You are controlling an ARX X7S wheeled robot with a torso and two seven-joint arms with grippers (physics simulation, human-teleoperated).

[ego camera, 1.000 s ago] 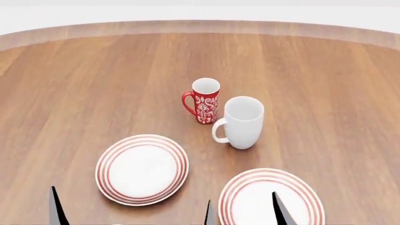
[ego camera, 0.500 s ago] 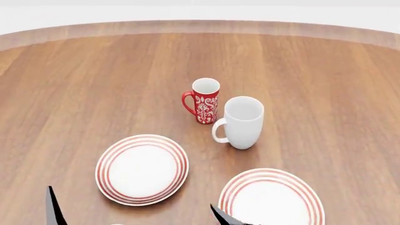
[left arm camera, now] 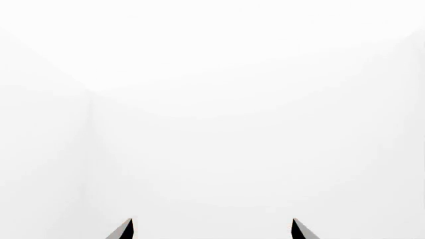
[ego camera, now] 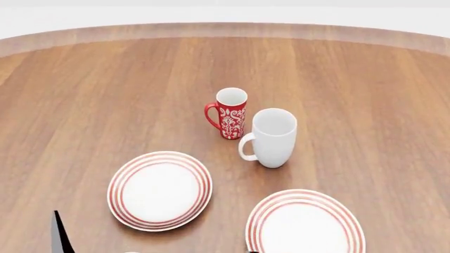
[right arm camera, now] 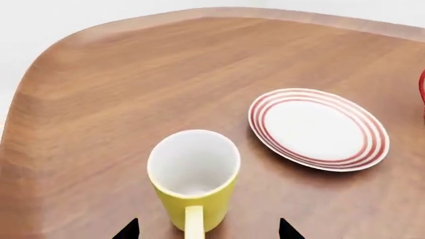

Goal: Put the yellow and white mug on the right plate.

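The wooden desk (ego camera: 105, 95) spreads wide under me, its rounded far edge against a white background. On it, nearest me in the head view, lie two round white plates with red rings: the left plate (ego camera: 159, 191) and the right plate (ego camera: 304, 224), the latter cut off by the lower edge of that view, and both bare. Beyond them, near the middle of the desk, the tall white mug (ego camera: 271, 137) stands upright with its handle toward the left plate, and the red floral mug (ego camera: 229, 113) stands just behind and beside it, close enough that I cannot tell if they touch. The yellow and white mug (right arm camera: 194, 180) shows in my right wrist view, and just its rim at the lower edge of the head view: it stands upright on the desk near a rounded corner, empty, its yellow handle turned toward my right hand (right arm camera: 206, 230), with a ringed plate (right arm camera: 317, 128) near it but apart. My right hand's two dark fingertips are spread apart on either side of that handle, not touching the mug. My left hand (left arm camera: 212, 230) also has its fingertips apart, facing only plain white.
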